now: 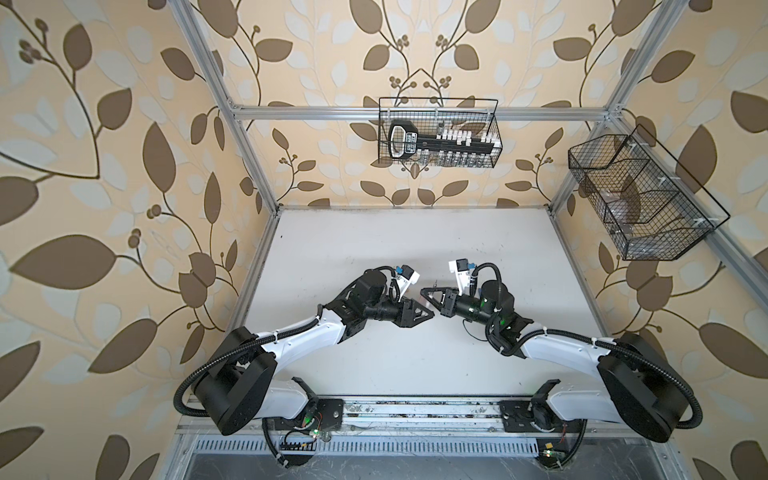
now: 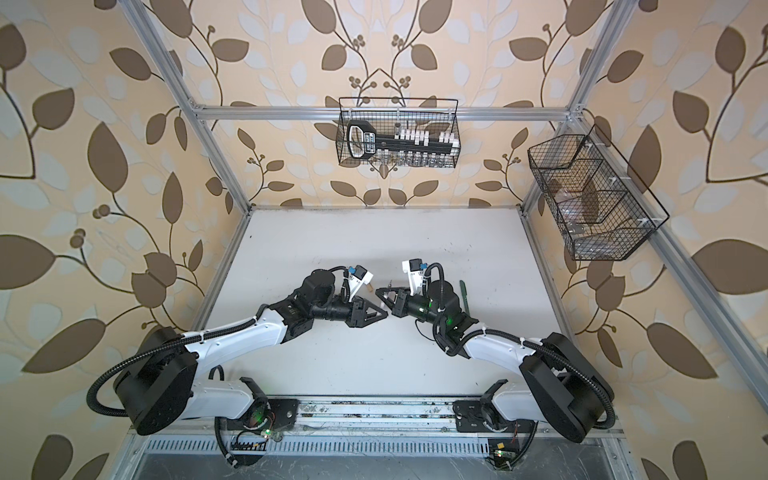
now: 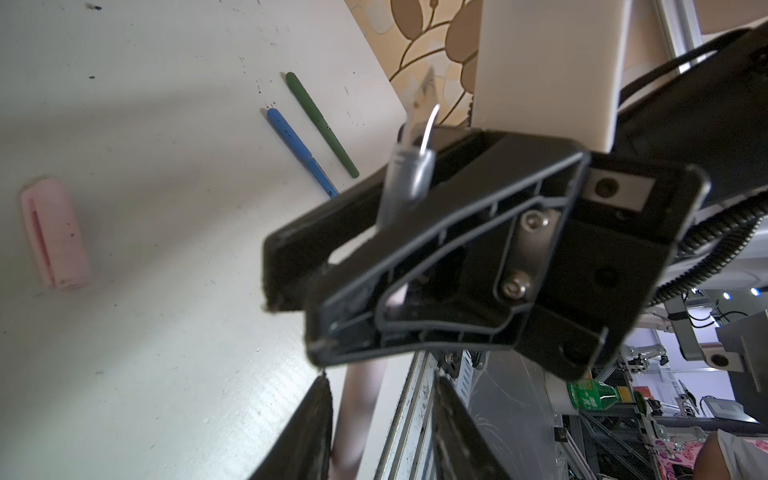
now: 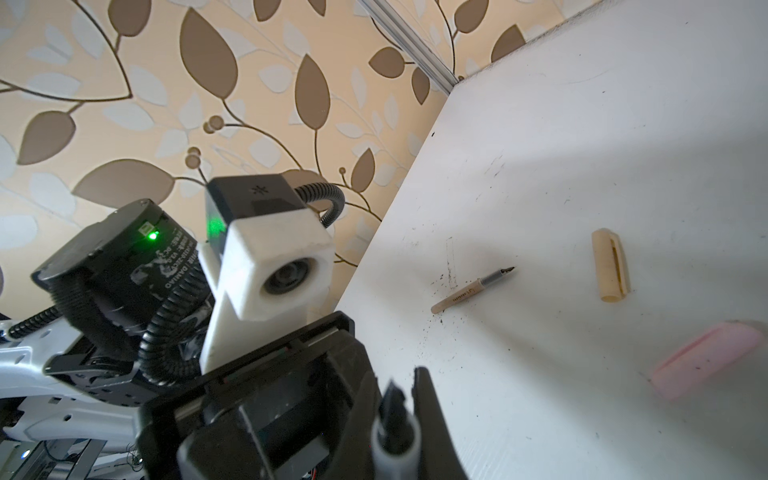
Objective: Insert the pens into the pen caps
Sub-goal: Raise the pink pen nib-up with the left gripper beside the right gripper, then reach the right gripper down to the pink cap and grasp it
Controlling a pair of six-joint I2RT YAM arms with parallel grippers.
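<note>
Pale pink pen (image 3: pixel 405 178): likely light, stiff, slick; nib fragile. Pinched above desk (image 3: pixel 166 332) by right hand (image 3: pixel 293 322), behind grey section; left hand (image 3: pixel 380 399) spread around barrel end. Grip barrel, not nib.

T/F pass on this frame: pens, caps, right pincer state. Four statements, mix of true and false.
1. The tan pen lies uncapped on the table, apart from the tan cap. True.
2. The pink cap is fitted on a pen. False: it lies alone on the table.
3. The blue pen and green pen lie side by side. True.
4. The right pincer is open and empty. False: it is shut on the held pen, grey nib end showing.
</note>
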